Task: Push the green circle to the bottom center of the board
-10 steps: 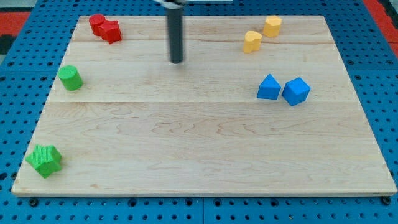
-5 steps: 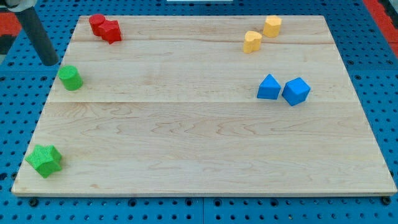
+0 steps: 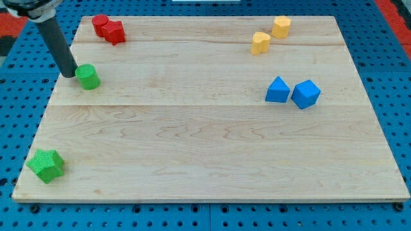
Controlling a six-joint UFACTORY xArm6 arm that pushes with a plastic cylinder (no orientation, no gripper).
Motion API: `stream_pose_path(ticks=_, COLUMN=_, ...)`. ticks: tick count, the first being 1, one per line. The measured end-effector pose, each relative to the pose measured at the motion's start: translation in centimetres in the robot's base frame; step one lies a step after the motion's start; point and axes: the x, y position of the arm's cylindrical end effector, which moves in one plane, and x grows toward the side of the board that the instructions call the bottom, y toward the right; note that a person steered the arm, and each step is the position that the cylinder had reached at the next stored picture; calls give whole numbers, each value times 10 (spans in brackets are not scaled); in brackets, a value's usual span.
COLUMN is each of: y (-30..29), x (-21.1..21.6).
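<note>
Tip: my tip [image 3: 69, 74] sits at the view's upper left of the board, touching or all but touching the left side of the green circle [image 3: 88, 76].
Claw: none fitted; the arm ends in a bare rod, so nothing opens, closes or grips. Contact is by pushing only.
Green circle: upright, near the board's left edge, in the upper half. Well apart from the bottom centre, which lies down and to the view's right.
Why tip is there: standing on the side of the circle away from the goal lets a push carry it inward. From this spot a push sends it mostly rightward; my judgement is the tip needs to work round to the circle's upper-left to add a downward part.
Green star-like block [image 3: 45, 165]: bottom-left corner, well apart from the circle and off the likely path.
Red blocks [image 3: 108, 29]: two, touching, top left, above the tip.
Yellow blocks [image 3: 270, 34]: two, close together, top right.
Blue blocks [image 3: 293, 92]: two, side by side, right of centre, well clear of the bottom centre.
Desk: wooden board [image 3: 212, 154], middle and bottom centre bare.
Progress: early, by my judgement; most of the travel remains.
Risk: a round block may roll off the tip sideways if pushed off-centre.
</note>
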Motion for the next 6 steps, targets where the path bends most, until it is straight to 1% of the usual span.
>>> stream_pose_path(ticks=1, y=20, x=0)
stream_pose_path(ticks=2, y=98, x=47)
stream_pose_path(ticks=3, y=162, x=58)
stream_pose_path(ticks=6, y=177, x=59)
